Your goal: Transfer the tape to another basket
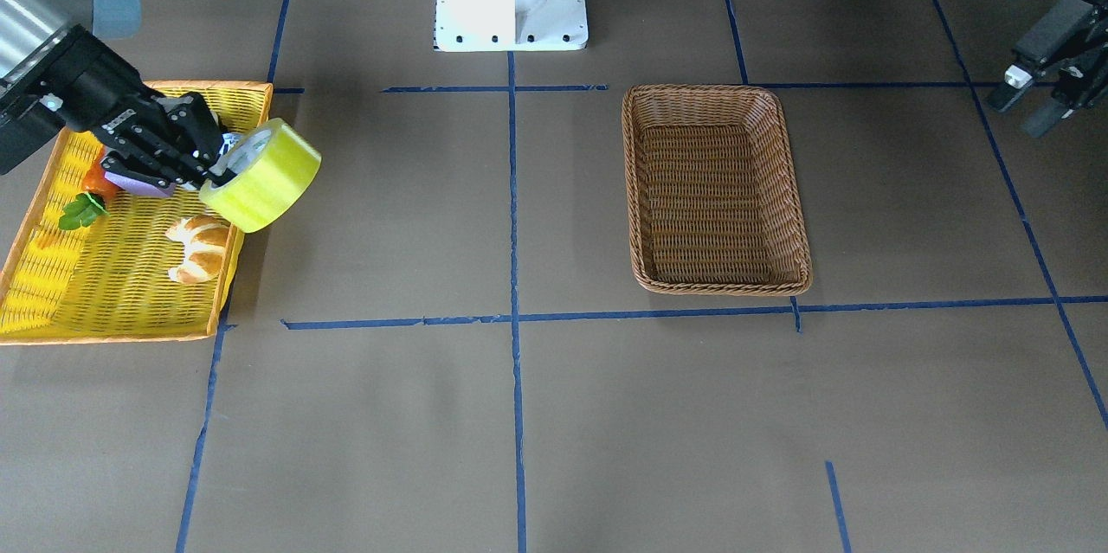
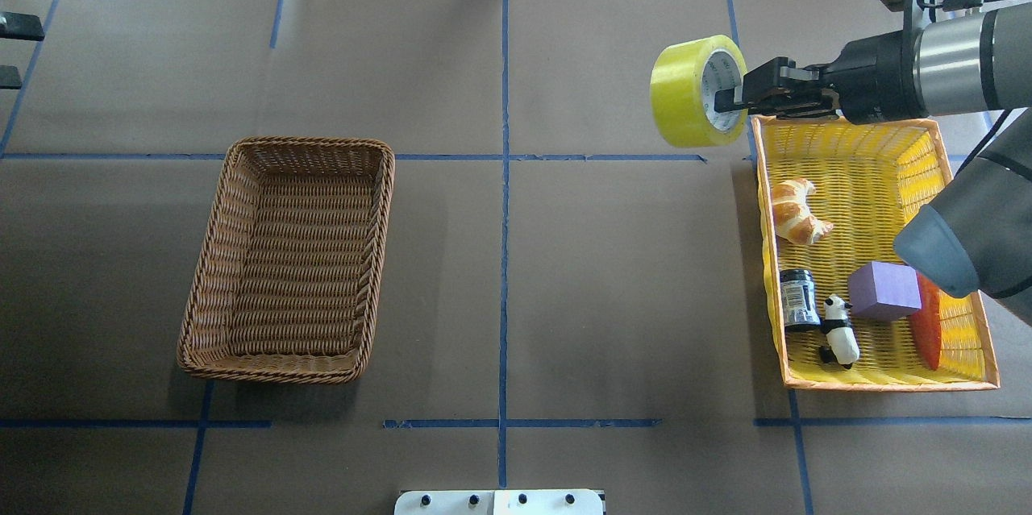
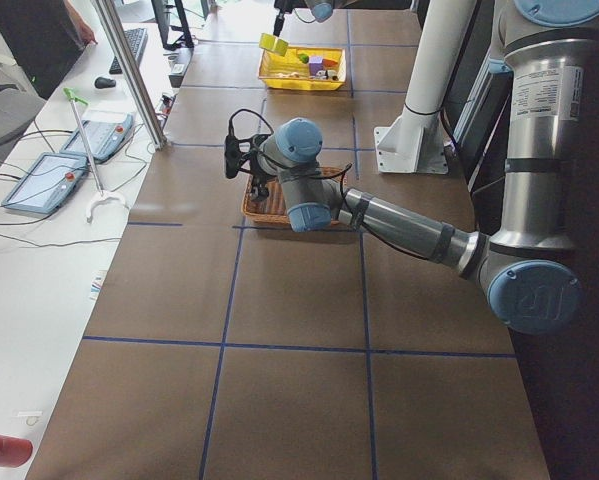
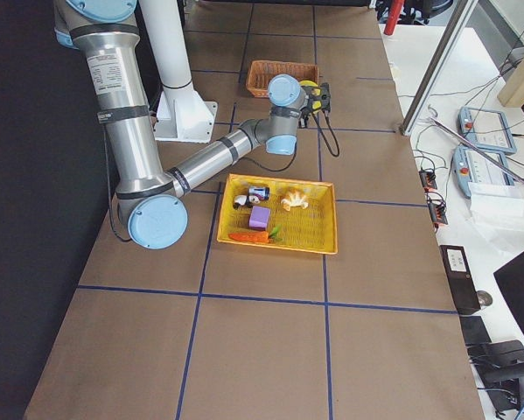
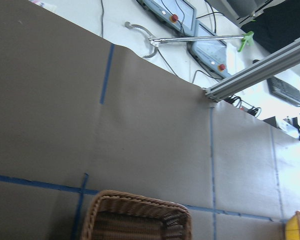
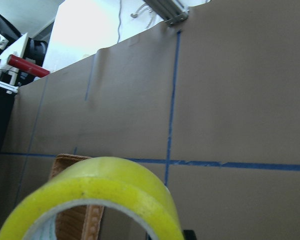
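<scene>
Yellow-green tape (image 2: 679, 96), pale printed core (image 2: 720, 62), pinched by right claw (image 2: 728, 98); left claw (image 1: 1014, 116) wide.

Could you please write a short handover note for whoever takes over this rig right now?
The right gripper has its jaws shut on the tape, with one finger inside the core. The roll is held in the air by a corner of the yellow basket.
The left gripper has its jaws open, holds nothing and is off at its own side.
The wicker basket is across the table, with nothing in it.
Done: tape grasped and lifted.
Left: carry it across, lower it into the wicker basket, release.
</scene>
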Controlling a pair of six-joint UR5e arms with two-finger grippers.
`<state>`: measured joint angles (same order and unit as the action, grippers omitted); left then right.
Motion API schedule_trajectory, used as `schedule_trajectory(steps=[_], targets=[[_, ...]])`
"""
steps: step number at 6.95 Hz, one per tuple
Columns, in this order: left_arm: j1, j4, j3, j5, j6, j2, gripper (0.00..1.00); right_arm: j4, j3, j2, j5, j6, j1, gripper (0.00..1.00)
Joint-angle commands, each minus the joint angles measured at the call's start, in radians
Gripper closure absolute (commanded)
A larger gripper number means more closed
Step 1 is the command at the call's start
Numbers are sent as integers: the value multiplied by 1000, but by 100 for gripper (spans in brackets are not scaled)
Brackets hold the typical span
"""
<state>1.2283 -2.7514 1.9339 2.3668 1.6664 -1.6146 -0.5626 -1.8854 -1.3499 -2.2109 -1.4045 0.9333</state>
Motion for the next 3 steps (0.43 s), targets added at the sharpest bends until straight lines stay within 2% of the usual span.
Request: schedule_trajectory(steps=[1,3], targets=[[-125,-123,43,-4,160,-83,0,75,-62,12,5,-37,-83,100],[-206,-125,63,-6,324,-210,0,78,-136,26,0,-34,-143,100]])
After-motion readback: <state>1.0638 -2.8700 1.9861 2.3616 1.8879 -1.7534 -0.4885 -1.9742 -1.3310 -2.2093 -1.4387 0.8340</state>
